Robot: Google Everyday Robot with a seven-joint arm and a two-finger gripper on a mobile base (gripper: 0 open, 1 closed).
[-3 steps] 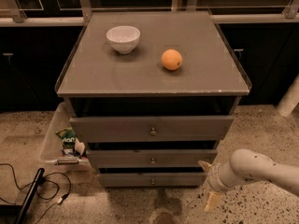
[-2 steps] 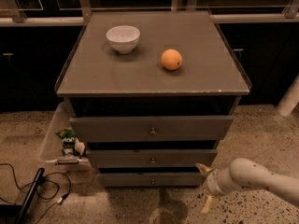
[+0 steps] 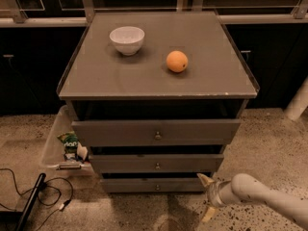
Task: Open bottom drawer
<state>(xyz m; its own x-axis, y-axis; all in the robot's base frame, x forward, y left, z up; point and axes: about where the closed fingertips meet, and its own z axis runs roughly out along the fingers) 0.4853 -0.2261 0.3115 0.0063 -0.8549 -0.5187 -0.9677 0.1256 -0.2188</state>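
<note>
The bottom drawer (image 3: 144, 185) is the slimmest grey front of the three, lowest on the cabinet, with a small round brass knob (image 3: 157, 187). It looks shut or nearly shut. My gripper (image 3: 206, 197) is low above the floor at the drawer's right end, to the right of the knob and not touching it. It is open and empty: one pale fingertip (image 3: 204, 179) points up by the drawer's corner, the other is lower, near the floor. My white arm (image 3: 269, 201) comes in from the lower right.
The widest top drawer (image 3: 156, 131) and the middle drawer (image 3: 156, 162) stick out a little. A white bowl (image 3: 127, 39) and an orange (image 3: 177, 61) sit on the cabinet top (image 3: 96, 76). A clear bin (image 3: 54, 146) with packets stands at the left. Black cables (image 3: 33, 196) lie on the floor.
My gripper and arm have moved a little to the left, closer to the right end of the bottom drawer. The drawers have not moved.
</note>
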